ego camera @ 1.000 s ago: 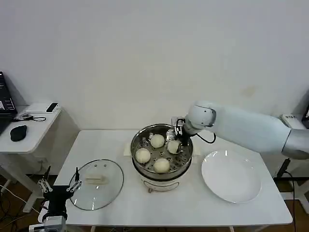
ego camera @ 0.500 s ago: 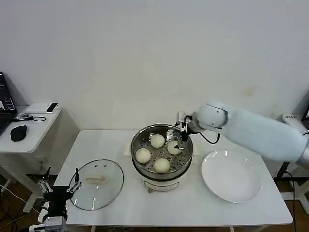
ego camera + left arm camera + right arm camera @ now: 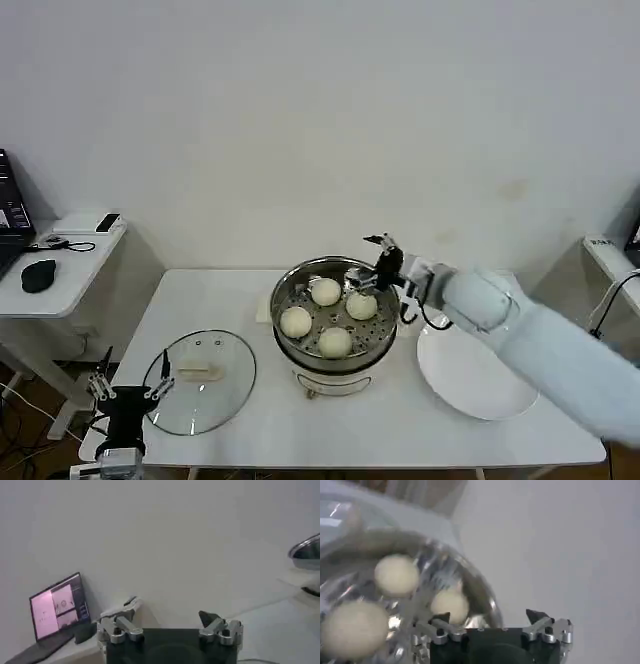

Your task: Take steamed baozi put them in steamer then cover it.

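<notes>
Four steamed baozi (image 3: pixel 333 342) are being held on the perforated tray inside the steamer (image 3: pixel 335 355), which is standing at the middle of the white surface (image 3: pixel 300 425). The right hand (image 3: pixel 372 262) is being held just above the steamer's far right rim, its fingers spread and nothing gripped between them; in the right wrist view the same hand (image 3: pixel 492 622) is seen open, with the buns (image 3: pixel 397 575) lying apart from it in the shiny bowl. The left hand (image 3: pixel 128 387) is being kept raised over the near left edge of the surface, just beside the cover (image 3: pixel 200 381), fingers spread and empty; in the left wrist view it (image 3: pixel 170 627) is likewise seen open.

The cover is lying flat on the surface to the left of the steamer, handle up. It is judged to be the thing left to handle: glass with a metal rim, so stiff, fairly heavy for its size, slippery on the dome and breakable if dropped. The cream handle (image 3: pixel 197 373) at its centre is judged to be the proper place for a grip, pinched across its narrow sides, so that the lid is being carried level. The buns are judged soft and light, easily dented.

A white plate (image 3: pixel 478 365) is lying bare on the right of the surface. Behind, a plain pale wall is being faced; at the left a small side table (image 3: pixel 70 262) is carrying a mouse (image 3: pixel 38 274) and a laptop.
</notes>
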